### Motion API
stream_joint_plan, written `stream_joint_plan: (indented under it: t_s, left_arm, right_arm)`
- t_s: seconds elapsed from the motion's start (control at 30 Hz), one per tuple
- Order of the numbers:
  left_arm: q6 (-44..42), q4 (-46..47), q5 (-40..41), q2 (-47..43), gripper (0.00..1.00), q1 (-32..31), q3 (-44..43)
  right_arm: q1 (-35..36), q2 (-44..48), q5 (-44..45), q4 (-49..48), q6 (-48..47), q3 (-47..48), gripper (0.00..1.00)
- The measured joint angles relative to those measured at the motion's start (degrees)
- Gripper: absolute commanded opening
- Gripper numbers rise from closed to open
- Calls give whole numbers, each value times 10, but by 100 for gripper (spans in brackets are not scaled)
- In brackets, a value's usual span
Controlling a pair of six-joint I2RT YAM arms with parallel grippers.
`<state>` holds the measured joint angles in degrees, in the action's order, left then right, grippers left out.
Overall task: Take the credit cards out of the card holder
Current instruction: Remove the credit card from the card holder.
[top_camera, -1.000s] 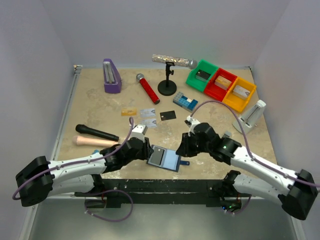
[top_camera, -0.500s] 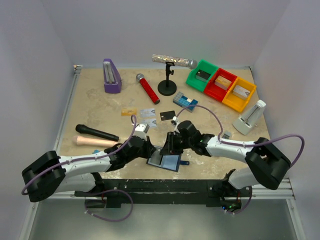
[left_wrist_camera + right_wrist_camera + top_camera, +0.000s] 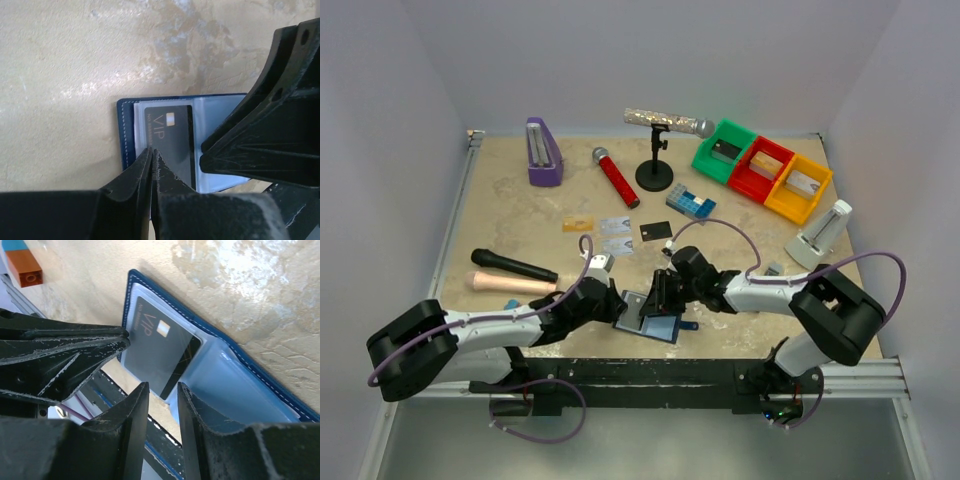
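The card holder (image 3: 665, 325) lies open by the table's near edge, with its left panel flat. A dark VIP credit card (image 3: 169, 145) sits in its clear left pocket. My left gripper (image 3: 151, 150) is shut on that panel's outer edge beside the card. My right gripper (image 3: 161, 386) is open with a narrow gap, its tips at the dark card's (image 3: 157, 352) free corner, touching nothing that I can see. Other credit cards lie further back on the table: a gold one (image 3: 578, 224), two silver ones (image 3: 614, 224) (image 3: 617, 244) and a dark one (image 3: 656, 231).
A black microphone (image 3: 513, 265) and a peach handle (image 3: 510, 283) lie to the left. Behind are a red microphone (image 3: 616, 176), a stand (image 3: 655, 170), a purple holder (image 3: 543, 152), a blue-and-white block (image 3: 690, 202), green, red and yellow bins (image 3: 762, 167) and a white stand (image 3: 823, 233). An orange-and-blue block (image 3: 22, 262) lies near the holder.
My right gripper swung left onto the open card holder and its jaws widened. My left gripper closed on the holder's left edge.
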<state>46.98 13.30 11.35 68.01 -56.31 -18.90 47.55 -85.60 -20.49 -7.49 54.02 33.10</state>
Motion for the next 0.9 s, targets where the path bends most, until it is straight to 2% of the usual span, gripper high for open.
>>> stream_joint_plan:
  t_s: [0.9]
  left_arm:
    - [51,66,2,-1,2,-20,67]
  right_arm:
    - [0,-14,15,-33,42,-21,43]
